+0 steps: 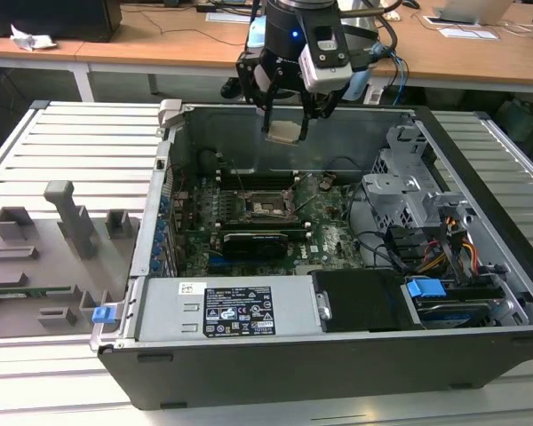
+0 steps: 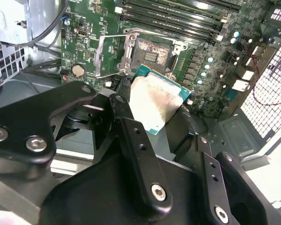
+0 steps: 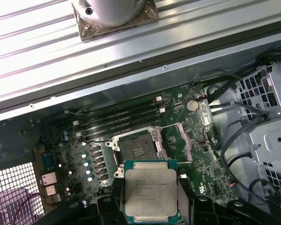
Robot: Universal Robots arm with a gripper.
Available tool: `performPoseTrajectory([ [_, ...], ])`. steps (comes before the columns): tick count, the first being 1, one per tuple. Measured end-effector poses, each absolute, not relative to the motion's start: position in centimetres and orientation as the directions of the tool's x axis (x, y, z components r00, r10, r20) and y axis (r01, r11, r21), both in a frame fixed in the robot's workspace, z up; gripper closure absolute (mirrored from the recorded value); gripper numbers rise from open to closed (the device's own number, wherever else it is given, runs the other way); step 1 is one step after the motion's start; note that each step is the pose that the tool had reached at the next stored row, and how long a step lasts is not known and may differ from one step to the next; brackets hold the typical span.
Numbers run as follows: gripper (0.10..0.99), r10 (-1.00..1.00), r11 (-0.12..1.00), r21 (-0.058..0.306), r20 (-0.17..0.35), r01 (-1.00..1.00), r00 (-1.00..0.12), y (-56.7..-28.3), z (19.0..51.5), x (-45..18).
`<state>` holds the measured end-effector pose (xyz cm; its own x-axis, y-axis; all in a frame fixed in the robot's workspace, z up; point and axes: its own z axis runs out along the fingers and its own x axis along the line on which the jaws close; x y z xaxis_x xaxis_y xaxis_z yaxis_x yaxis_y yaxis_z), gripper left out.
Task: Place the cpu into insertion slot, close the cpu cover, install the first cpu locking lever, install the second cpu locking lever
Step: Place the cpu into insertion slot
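My gripper hangs above the open computer case, shut on the cpu, a flat square chip with a dull metal top. Black fingers clamp the cpu on two sides, and it hovers well above the board. The insertion slot lies just past the chip's edge, a square black socket with a dark bare centre on the green board. In the second wrist view the cpu overlaps the near corner of the insertion slot. The cpu cover stands flipped open beside the socket, with thin lever wires raised around it.
Long black memory slots run beside the socket. The case's metal wall rises close behind my gripper. A drive cage with cables fills the exterior view's right, a power supply the front. Grey fixtures sit outside on the slatted table.
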<state>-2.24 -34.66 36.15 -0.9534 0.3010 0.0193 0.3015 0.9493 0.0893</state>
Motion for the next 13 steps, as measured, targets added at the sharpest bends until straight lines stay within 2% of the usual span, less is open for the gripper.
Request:
performPoseTrajectory([
  [13,0.545,0.343,0.935,0.089,0.019,0.344,-0.939,-34.66,36.14,-2.24],
])
